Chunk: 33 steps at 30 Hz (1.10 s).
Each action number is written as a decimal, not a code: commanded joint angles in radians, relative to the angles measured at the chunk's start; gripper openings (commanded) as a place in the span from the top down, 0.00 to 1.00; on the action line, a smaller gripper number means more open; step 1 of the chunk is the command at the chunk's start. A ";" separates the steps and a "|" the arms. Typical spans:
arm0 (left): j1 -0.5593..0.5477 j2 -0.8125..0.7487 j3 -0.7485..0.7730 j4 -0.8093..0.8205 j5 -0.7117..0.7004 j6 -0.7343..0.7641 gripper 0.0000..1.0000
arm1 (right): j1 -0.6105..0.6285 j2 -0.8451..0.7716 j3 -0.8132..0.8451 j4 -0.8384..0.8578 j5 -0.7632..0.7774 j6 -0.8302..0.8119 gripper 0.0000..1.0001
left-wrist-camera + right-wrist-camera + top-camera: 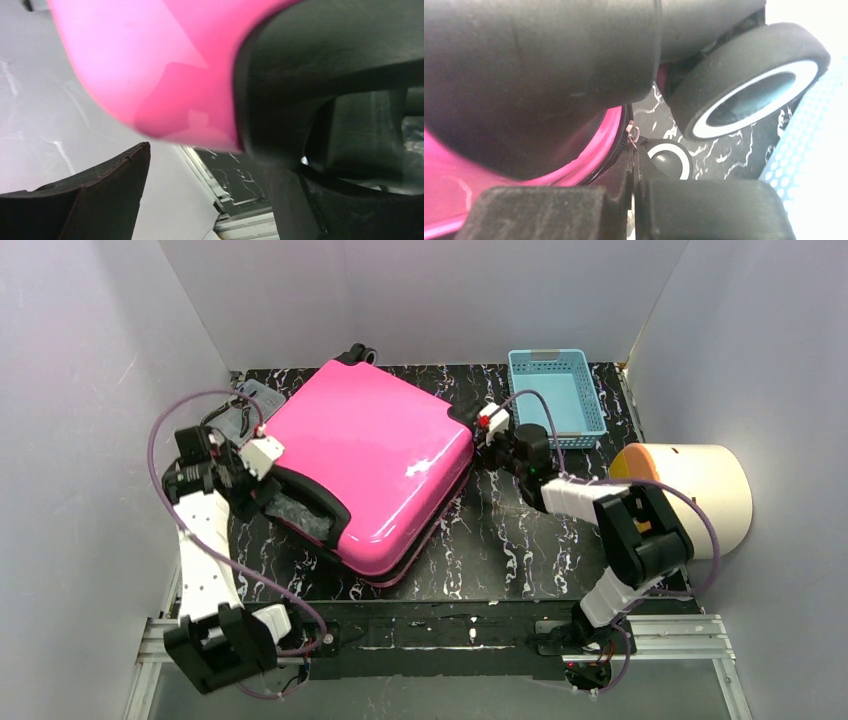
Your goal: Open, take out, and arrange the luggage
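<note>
While the luggage (pixel 375 455) lay flat and slantwise on the left half of the black marbled counter (pixel 500 540), shells closed, its black handle (pixel 310 500) faced the left arm. The left gripper (pixel 270 470) sat at that handle's far end with its fingers apart, one finger (pixel 100 200) clear of the pink shell. At the wheel (pixel 749 80) corner, the right gripper (pixel 633 170) was pinched together on the small zipper pull (pixel 632 134). A light-blue basket (pixel 555 395) stood just beyond, and a cream cylinder (pixel 700 490) lay at the right.
</note>
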 commanded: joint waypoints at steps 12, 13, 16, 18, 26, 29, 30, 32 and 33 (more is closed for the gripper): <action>-0.064 0.188 0.362 0.190 0.249 -0.341 0.16 | 0.288 -0.289 -0.303 0.275 -0.073 0.381 0.99; -0.066 0.173 0.375 0.191 0.270 -0.381 0.16 | 0.289 -0.265 -0.293 0.267 -0.075 0.390 0.99; -0.106 0.146 0.488 0.155 0.308 -0.544 0.18 | 0.288 -0.211 -0.275 0.301 -0.078 0.427 0.99; -0.195 0.167 0.618 0.043 0.352 -0.653 0.18 | 0.287 -0.164 -0.269 0.362 -0.089 0.469 0.99; -1.013 0.375 0.793 -0.271 -0.030 -0.635 0.06 | 0.280 -0.039 -0.220 0.510 -0.110 0.590 0.99; -1.143 0.461 0.802 -0.272 -0.069 -0.598 0.02 | 0.280 -0.037 -0.206 0.475 -0.103 0.577 0.99; -1.177 0.495 0.820 -0.272 -0.093 -0.582 0.02 | 0.280 -0.042 -0.204 0.463 -0.096 0.571 0.99; -1.225 0.566 0.857 -0.264 -0.137 -0.556 0.02 | 0.280 -0.053 -0.206 0.442 -0.088 0.555 0.99; -1.241 0.603 0.876 -0.259 -0.157 -0.546 0.02 | 0.280 -0.061 -0.208 0.437 -0.086 0.552 0.99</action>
